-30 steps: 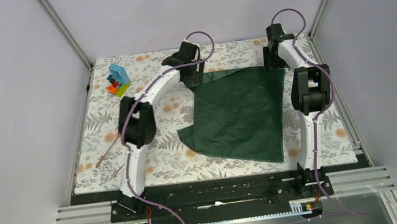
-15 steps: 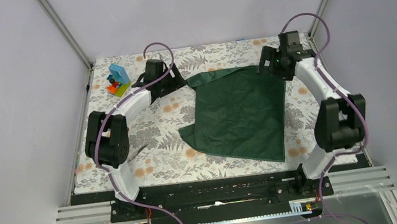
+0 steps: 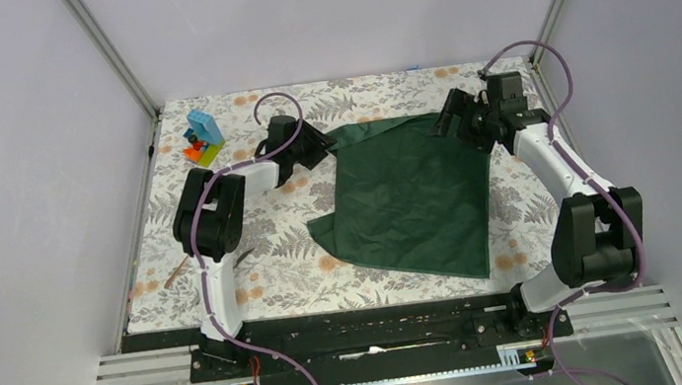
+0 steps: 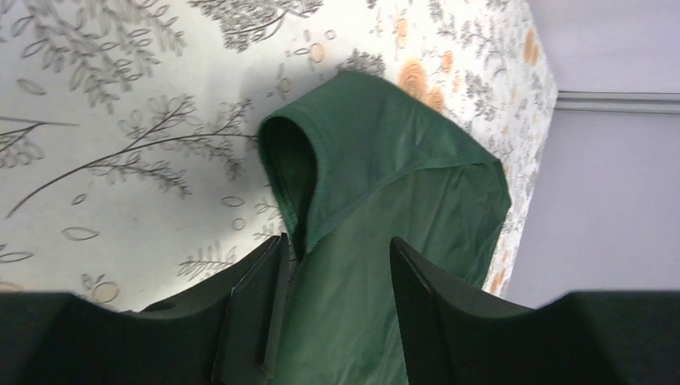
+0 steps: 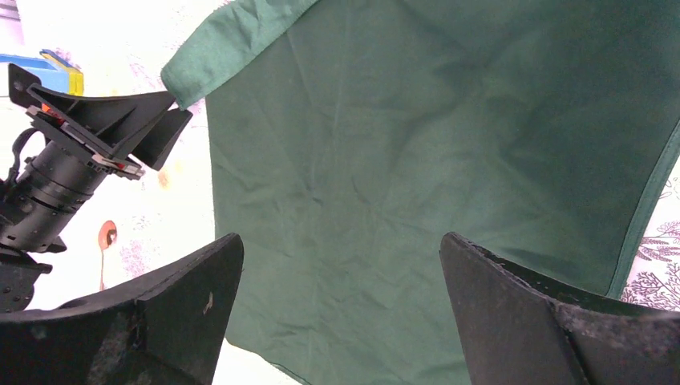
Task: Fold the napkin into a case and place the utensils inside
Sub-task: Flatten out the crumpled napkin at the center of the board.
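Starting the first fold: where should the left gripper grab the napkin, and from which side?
Probably the far-left corner of the napkin, where the hem curls over into a raised lip. Come in low from the left so the open left gripper straddles that lip; elsewhere the cloth lies flat.

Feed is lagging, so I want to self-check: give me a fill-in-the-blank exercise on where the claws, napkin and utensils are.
The right claw hangs over the napkin with jaws ___.
The left claw, fingers open, straddles a ___ of the napkin.
The utensils lie to the napkin's ___.
Missing words: open; corner; left.
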Robot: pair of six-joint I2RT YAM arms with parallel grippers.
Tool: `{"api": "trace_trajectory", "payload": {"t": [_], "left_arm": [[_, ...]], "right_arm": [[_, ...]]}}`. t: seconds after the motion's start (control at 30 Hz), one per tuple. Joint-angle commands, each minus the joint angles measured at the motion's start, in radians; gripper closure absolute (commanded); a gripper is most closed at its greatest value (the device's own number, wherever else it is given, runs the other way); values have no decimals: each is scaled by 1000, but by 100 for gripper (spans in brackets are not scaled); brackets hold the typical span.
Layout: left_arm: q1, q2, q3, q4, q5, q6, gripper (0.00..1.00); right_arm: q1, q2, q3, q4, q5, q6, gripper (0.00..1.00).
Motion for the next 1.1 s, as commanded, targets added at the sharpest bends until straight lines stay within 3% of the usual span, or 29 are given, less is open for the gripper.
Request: {"api": "trace_trajectory", "payload": {"t": [0.0, 0.27, 0.4, 0.5, 0.7, 0.77, 0.83, 0.9, 0.97, 1.0, 1.03, 1.07], "left_arm": [[-10, 10, 29, 135, -31, -41, 48], [-10, 70, 118, 133, -18, -7, 72], [-12, 78, 178, 177, -22, 43, 95], [1, 95, 210, 280, -30, 55, 99], [28, 245, 351, 585, -40, -51, 99], [28, 329, 480, 552, -39, -56, 90], [30, 413, 645, 391, -20, -43, 69], [34, 448, 782, 187, 5, 23, 60], [36, 422, 865, -24, -12, 146, 37], [35, 396, 880, -114, -21, 213, 16], [35, 358, 892, -210, -34, 281, 3], [37, 316, 893, -317, -54, 340, 2]], "right_arm": [[6, -68, 6, 47, -28, 5, 0], [5, -99, 0, 49, -11, -2, 1], [5, -108, 0, 50, 2, -5, 1], [6, -109, -15, 63, 2, 7, 0], [5, -111, -91, 145, 4, 86, 0], [6, -107, -115, 172, -19, 118, 0], [5, -96, -125, 174, -39, 140, 0], [6, -97, -123, 156, -48, 141, 1], [6, -113, -128, 148, -49, 131, 1], [7, -120, -132, 138, -44, 115, 1], [8, -128, -133, 124, -37, 106, 1], [8, -138, -141, 110, -28, 84, 1]]}}
